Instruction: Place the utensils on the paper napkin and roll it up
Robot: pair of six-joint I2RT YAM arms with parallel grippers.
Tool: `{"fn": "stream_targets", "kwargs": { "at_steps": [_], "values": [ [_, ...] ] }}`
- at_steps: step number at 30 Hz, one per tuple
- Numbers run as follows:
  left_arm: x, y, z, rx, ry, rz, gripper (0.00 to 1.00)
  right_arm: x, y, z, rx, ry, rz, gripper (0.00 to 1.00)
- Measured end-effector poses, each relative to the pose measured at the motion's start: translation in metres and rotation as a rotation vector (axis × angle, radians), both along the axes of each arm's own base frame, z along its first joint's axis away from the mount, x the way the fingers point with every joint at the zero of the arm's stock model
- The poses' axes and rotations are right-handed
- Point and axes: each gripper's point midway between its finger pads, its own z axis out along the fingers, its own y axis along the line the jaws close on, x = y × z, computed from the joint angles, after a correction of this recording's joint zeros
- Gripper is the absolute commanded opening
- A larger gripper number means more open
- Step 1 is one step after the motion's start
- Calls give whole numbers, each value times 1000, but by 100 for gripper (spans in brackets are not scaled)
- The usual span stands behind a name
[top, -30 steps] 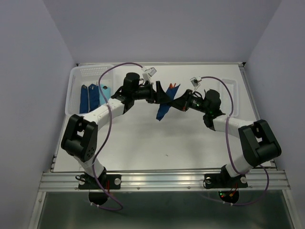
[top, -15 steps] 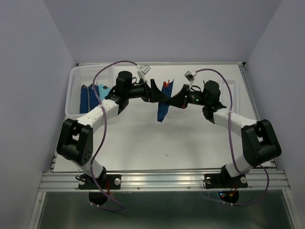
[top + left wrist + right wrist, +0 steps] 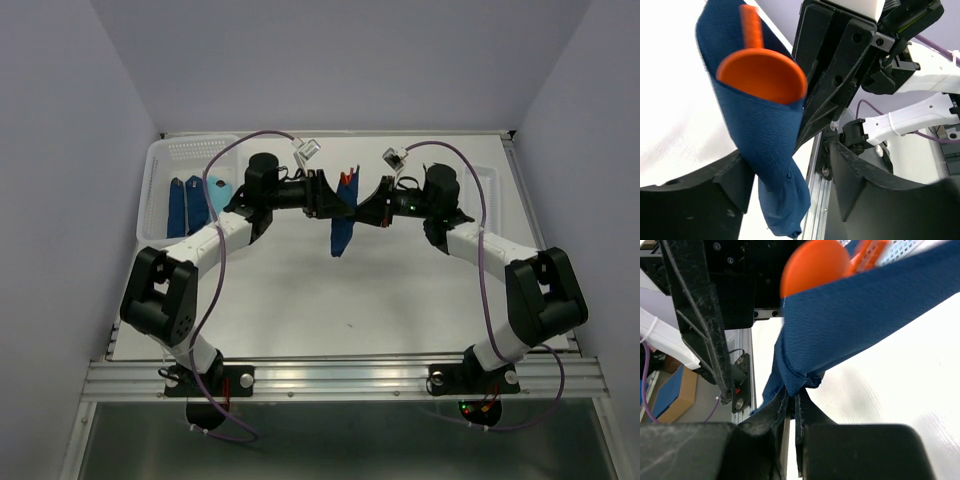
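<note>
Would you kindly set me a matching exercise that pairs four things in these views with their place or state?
Things:
1. paper napkin
2. orange spoon
3. white basket
4. right gripper

Descriptions:
A. at the far-left corner of the table
B. shut on navy paper
C. wrapped into a cone
D. bowl poking out of the wrap

Pairs: 1-C, 2-D, 3-A, 4-B

paper napkin (image 3: pixel 341 235): dark blue, hanging mid-frame
left gripper (image 3: pixel 333 198): just left of it
right gripper (image 3: pixel 366 210): just right of it
orange utensils (image 3: pixel 347 178): at its top
</note>
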Motion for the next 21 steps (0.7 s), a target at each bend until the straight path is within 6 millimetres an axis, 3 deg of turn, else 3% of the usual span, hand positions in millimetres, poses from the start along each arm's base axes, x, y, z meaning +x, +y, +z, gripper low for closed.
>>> {"fn": "stream_targets", "kwargs": {
  "at_steps": [4,15,21],
  "values": [
    [1,-1,0,-10,6,-1,52,-1,0,1,1,-3,7,1],
    [2,0,-3,-14,29,2,28,-1,0,2,3,-9,15,1],
    [2,-1,-4,-16,34,3,4,-1,0,2,3,-9,15,1]
  ]
}}
